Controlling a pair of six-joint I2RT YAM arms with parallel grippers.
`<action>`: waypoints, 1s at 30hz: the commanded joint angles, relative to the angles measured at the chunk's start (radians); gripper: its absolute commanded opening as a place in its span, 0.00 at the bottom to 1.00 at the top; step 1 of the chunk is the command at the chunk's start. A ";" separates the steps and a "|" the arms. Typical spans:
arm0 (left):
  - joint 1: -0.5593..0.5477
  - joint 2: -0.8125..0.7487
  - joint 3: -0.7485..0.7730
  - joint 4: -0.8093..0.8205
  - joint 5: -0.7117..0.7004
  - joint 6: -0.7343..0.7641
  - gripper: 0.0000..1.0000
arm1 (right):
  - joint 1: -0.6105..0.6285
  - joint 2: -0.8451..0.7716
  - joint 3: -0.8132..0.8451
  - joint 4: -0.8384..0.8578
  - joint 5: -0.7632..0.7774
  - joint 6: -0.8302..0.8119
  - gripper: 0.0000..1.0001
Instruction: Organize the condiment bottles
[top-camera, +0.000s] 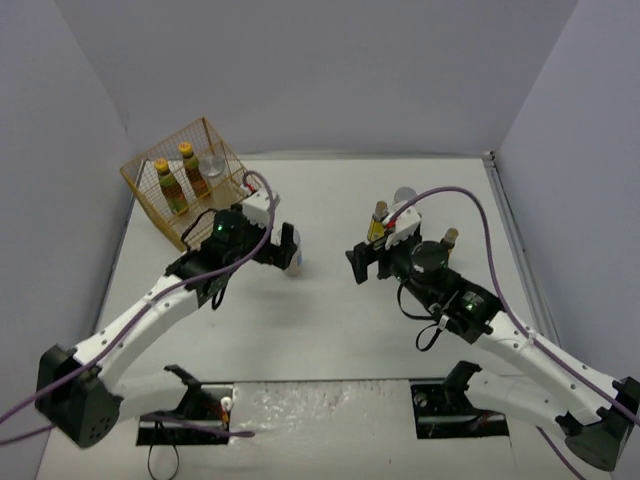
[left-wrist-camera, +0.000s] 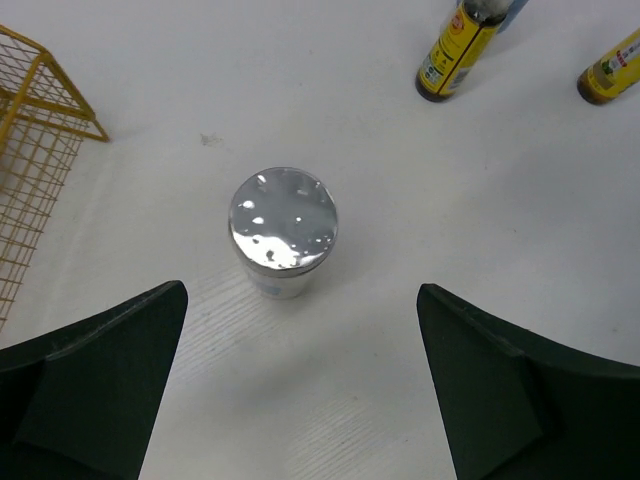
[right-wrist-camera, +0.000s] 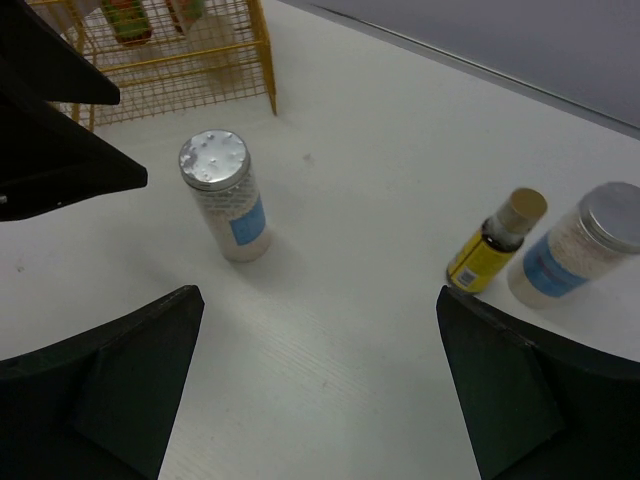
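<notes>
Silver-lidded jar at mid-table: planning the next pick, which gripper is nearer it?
Left. The left gripper hangs open just over the jar; the right gripper stands apart to its right, also open.

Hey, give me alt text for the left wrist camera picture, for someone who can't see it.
A silver-lidded jar stands upright on the white table, just ahead of the open left gripper. A yellow wire basket sits at the left edge; two yellow-labelled bottles at top right.

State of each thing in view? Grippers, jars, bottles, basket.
left gripper: open, empty, above lone jar
right gripper: open, empty
lone jar: upright, lidded, on table
wire basket: holds two bottles, one jar
loose bottles: upright, capped
second jar: upright, lidded, beside a loose bottle
</notes>
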 joint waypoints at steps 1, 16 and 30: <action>-0.039 0.099 0.116 0.035 -0.143 -0.045 0.97 | -0.008 -0.086 -0.017 -0.004 0.102 0.033 1.00; -0.070 0.330 0.160 0.074 -0.192 -0.120 0.92 | -0.014 -0.136 -0.049 -0.023 0.112 0.020 1.00; -0.083 0.261 0.142 0.105 -0.249 -0.117 0.10 | -0.015 -0.147 -0.068 -0.022 0.109 0.014 1.00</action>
